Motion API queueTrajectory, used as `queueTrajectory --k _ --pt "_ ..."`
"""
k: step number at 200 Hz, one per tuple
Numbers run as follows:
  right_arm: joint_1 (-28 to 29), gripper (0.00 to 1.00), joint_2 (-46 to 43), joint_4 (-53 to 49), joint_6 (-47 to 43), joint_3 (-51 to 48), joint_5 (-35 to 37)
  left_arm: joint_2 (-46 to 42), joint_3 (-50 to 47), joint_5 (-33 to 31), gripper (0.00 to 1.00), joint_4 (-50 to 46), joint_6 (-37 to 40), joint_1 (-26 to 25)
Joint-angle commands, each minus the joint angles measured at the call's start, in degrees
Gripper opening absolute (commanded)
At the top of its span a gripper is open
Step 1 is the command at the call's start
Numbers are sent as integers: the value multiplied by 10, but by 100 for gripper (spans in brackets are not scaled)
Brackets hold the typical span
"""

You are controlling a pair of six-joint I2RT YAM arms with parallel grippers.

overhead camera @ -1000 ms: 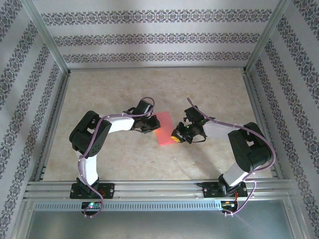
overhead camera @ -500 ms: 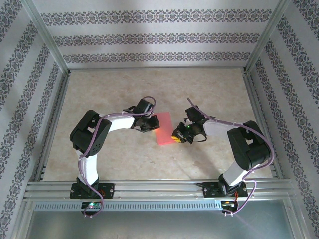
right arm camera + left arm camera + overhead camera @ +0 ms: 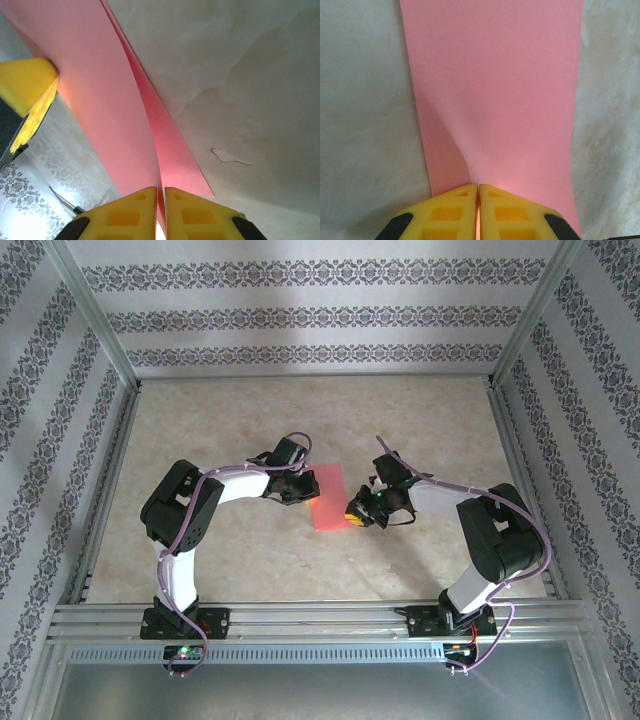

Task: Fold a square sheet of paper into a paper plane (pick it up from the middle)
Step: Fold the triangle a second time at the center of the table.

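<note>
The square sheet of paper (image 3: pixel 328 498) is salmon pink and folded into a narrow rectangle, held between both arms over the middle of the table. My left gripper (image 3: pixel 303 490) is shut on its left edge; in the left wrist view the yellow fingers (image 3: pixel 451 215) pinch the near edge of the sheet (image 3: pixel 495 90), which stretches away with a soft bulge. My right gripper (image 3: pixel 355 511) is nearly shut on the right edge; in the right wrist view the paper (image 3: pixel 115 115) runs up from between its pads (image 3: pixel 200 215) as two layers. The left gripper's yellow fingertip (image 3: pixel 25 90) shows at the far end.
The beige marbled table (image 3: pixel 320 420) lies open around the arms. Aluminium frame rails (image 3: pixel 300 620) run along the near edge and the sides, and patterned walls enclose the cell. A small chip marks the table surface (image 3: pixel 230 156).
Both grippers keep their hold on the paper. The sheet and both arms have barely moved.
</note>
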Motion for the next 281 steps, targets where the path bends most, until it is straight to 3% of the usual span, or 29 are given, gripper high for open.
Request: queueTrajectory --k 1,66,183,232,281 --pt "6 13 7 5 4 6 -13 17 2 1 10 -20 12 7" --pt "16 0 10 26 -12 31 -12 21 3 7 10 -20 16 7" --pt "52 0 114 100 -22 107 -5 13 13 15 10 -27 22 7" --pt "54 0 126 97 -22 101 4 -19 41 11 13 -35 29 10" --pt "54 0 126 110 -23 98 -3 17 56 -15 12 -67 31 17"
